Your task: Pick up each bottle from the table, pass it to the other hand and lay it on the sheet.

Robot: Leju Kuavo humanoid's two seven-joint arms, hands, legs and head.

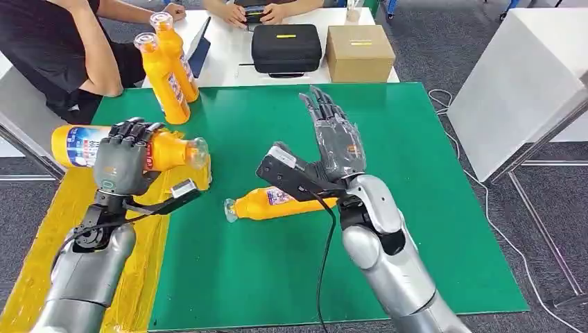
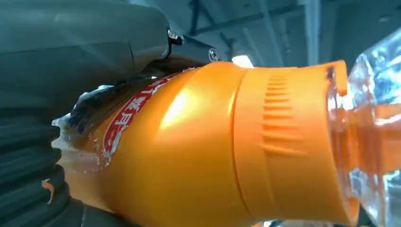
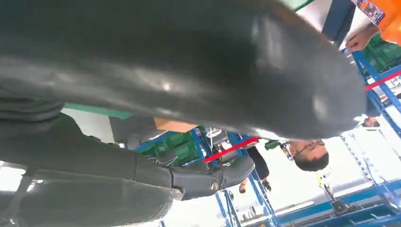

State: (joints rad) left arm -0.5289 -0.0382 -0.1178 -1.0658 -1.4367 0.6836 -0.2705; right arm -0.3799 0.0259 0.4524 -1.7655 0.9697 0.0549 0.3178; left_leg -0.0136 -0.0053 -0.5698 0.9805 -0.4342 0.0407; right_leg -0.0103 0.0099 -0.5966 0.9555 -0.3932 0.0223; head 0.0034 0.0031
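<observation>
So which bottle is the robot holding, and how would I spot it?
Look at the green mat, then its edge on the robot's left side, where the yellow sheet lies. Over that edge the left hand grips an orange bottle sideways in the air. The other orange bottles stand upright or lie on the mat.

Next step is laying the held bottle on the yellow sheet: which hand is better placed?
Left. The left hand already grips the bottle, lying sideways above the yellow sheet. The right hand is open and raised over the green mat, holding nothing.
</observation>
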